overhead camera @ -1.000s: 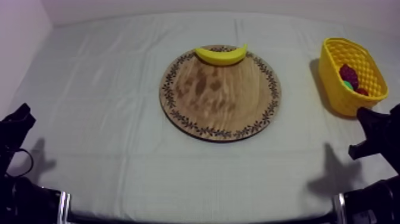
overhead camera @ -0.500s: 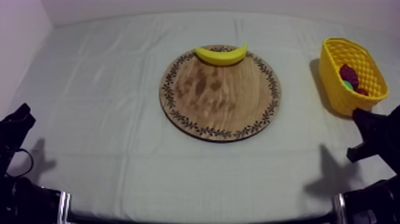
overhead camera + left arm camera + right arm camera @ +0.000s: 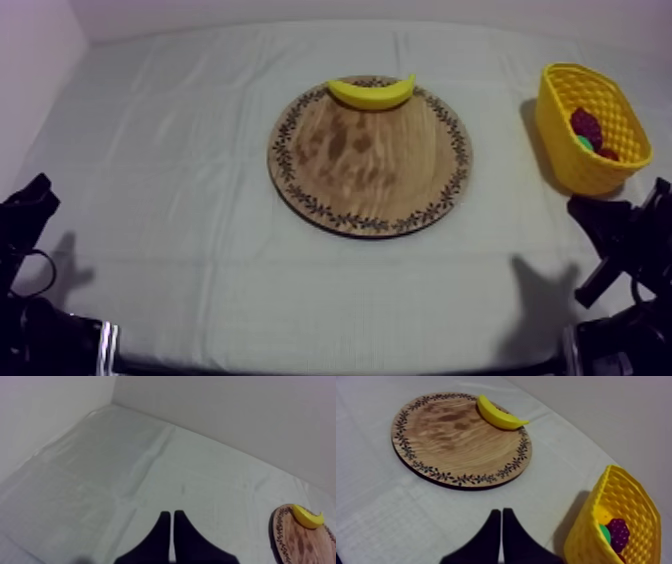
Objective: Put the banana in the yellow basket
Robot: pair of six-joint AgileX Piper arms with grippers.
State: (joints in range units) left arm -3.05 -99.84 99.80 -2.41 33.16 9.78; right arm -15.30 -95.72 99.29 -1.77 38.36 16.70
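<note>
Right fingers (image 3: 493, 531) now nearer the board (image 3: 370, 175)

Soft, even, rather dim light with a cool tint lies over the grey-white cloth (image 3: 180, 180). In the top view the left arm (image 3: 25, 215) throws a faint shadow at lower left, and the right arm (image 3: 625, 235) throws a darker one at lower right. The yellow basket (image 3: 560, 150) shades the cloth to its left. The wooden board (image 3: 370, 160) has a thin dark shadow along its lower edge.
</note>
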